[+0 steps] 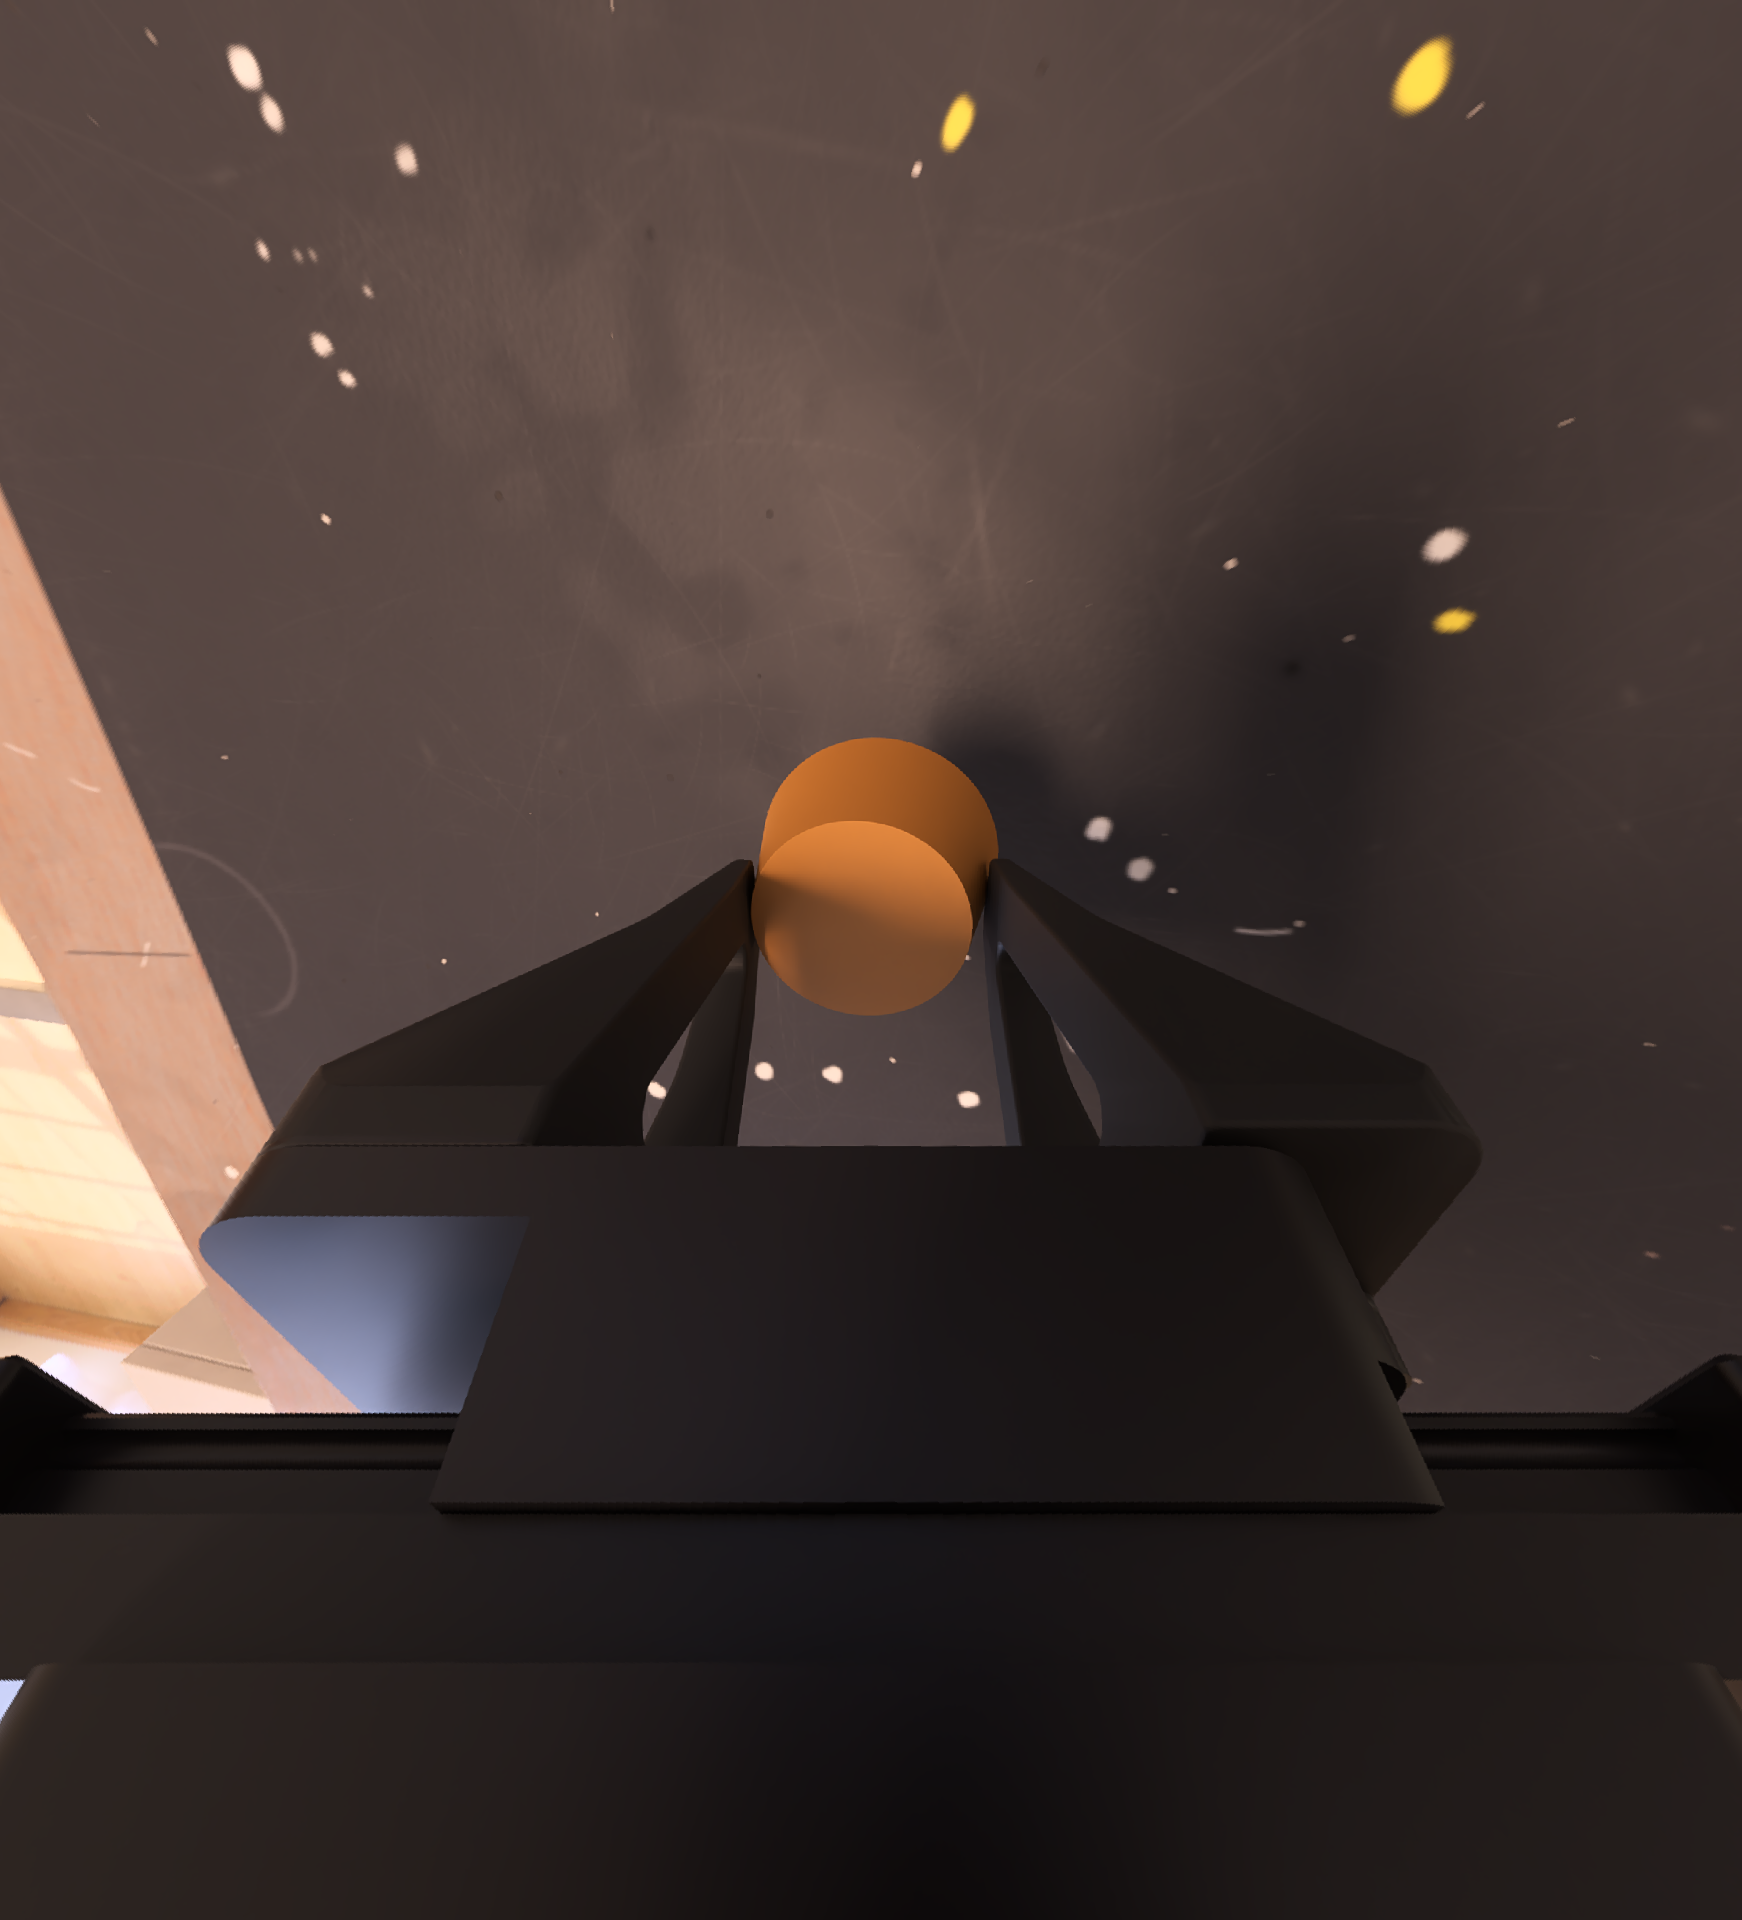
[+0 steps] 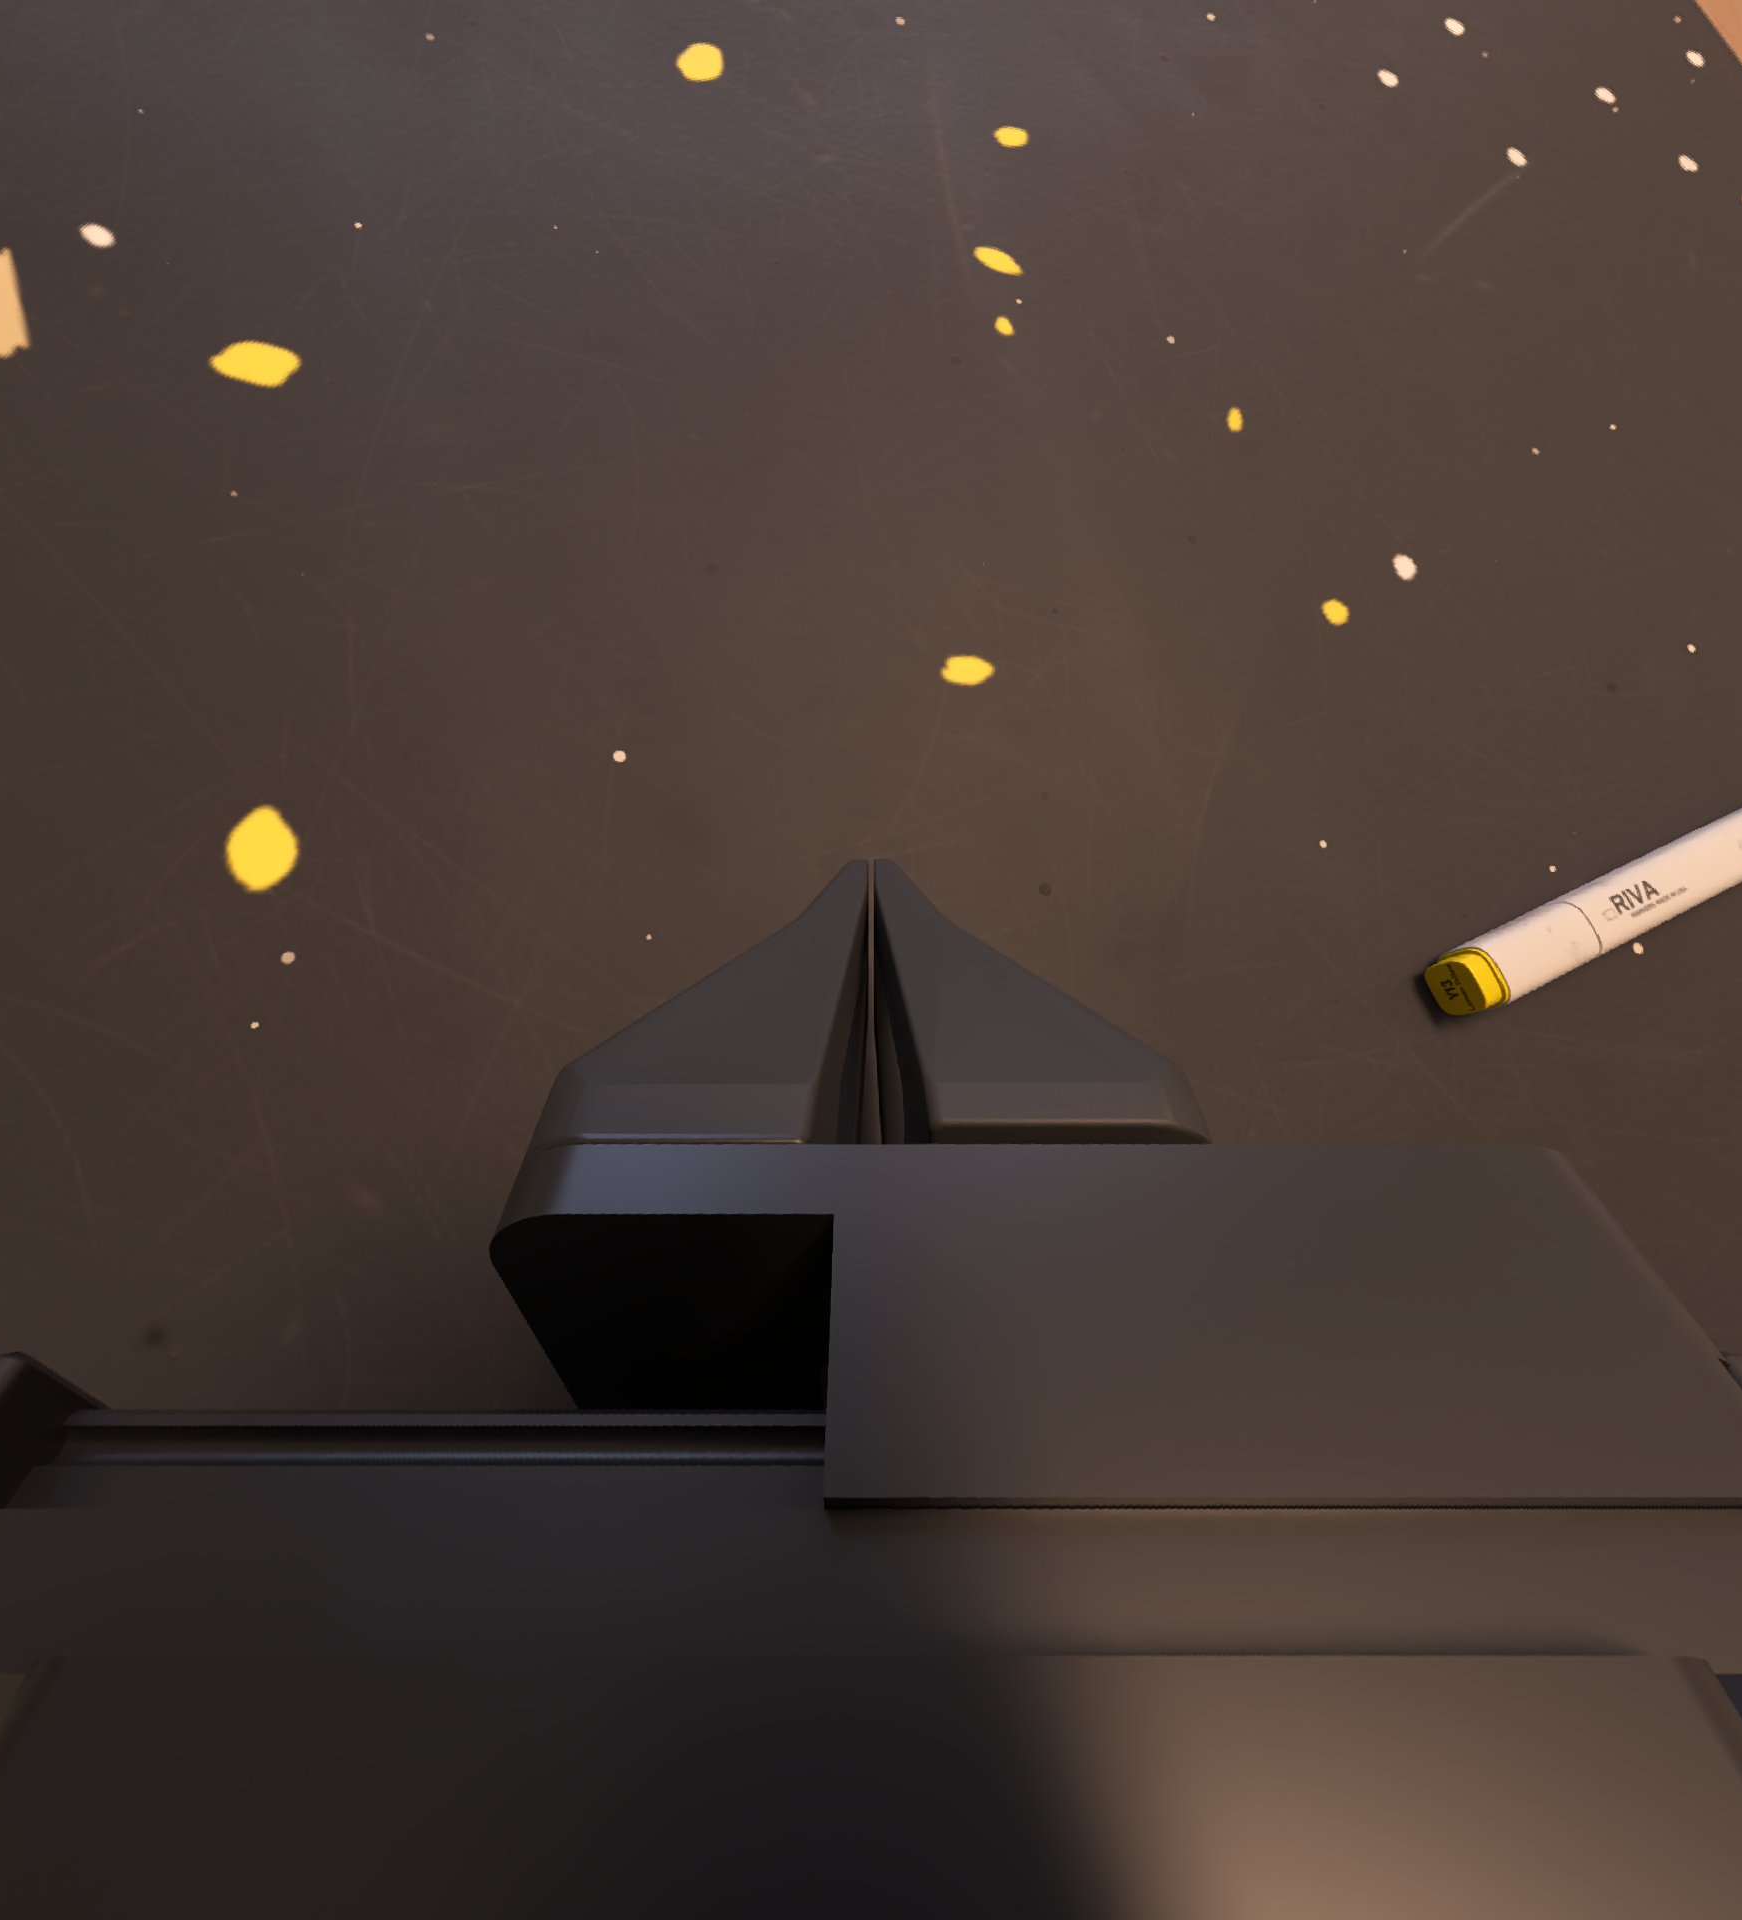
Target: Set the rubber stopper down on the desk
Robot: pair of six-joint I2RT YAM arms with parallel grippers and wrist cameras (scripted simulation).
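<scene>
In the left wrist view my left gripper [image 1: 871, 883] is shut on an orange rubber stopper [image 1: 872, 831], a short tapered cylinder. Both fingertips [image 1: 737, 883] press its sides. The stopper sits low over the dark desk [image 1: 846, 468] and casts a shadow to its right; I cannot tell whether it touches the surface. In the right wrist view my right gripper [image 2: 870, 868] is shut and empty, its fingers pressed together above the dark desk [image 2: 638, 571].
A white marker with a yellow cap [image 2: 1615, 904] lies on the desk to the right of my right gripper. The desk is speckled with yellow and white paint spots. A wooden desk edge [image 1: 46, 675] runs along the left in the left wrist view.
</scene>
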